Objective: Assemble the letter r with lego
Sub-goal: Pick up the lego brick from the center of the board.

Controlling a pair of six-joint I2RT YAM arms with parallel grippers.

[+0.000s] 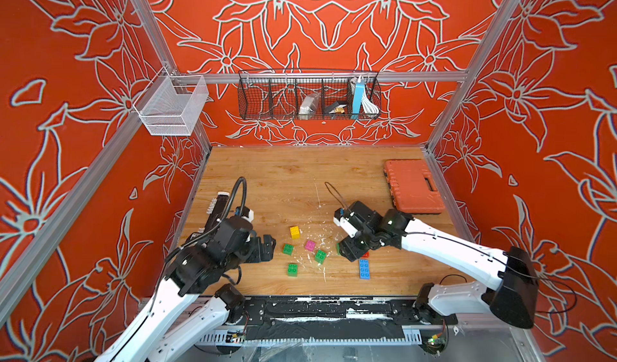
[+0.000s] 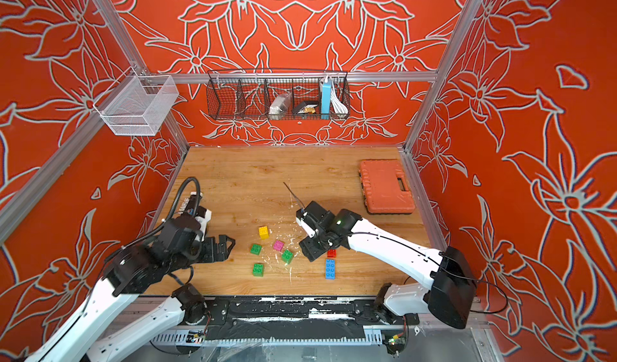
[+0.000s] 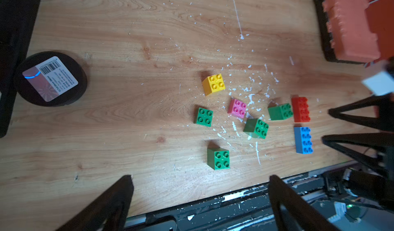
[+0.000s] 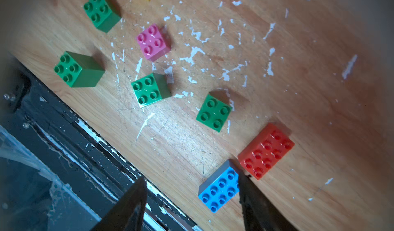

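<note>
A: Where are our bricks (image 1: 310, 245)?
B: Scattered on the desk (image 1: 267, 176), blue brick (image 4: 219, 187) just beside the red brick (image 4: 266, 151).
A: Our jaws?
B: We see left jaws wide and empty; right jaws apart near the blue brick, holding nothing.

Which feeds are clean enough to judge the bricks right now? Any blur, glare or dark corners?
Right wrist view: blue brick and neighbours sharp, corners vignetted dark, its fingers black silhouettes. Left wrist view: bricks crisp, right gripper soft at the edge. In both top views: wide-angle view splays the frame posts, bricks small, a bright highlight on one green brick.
</note>
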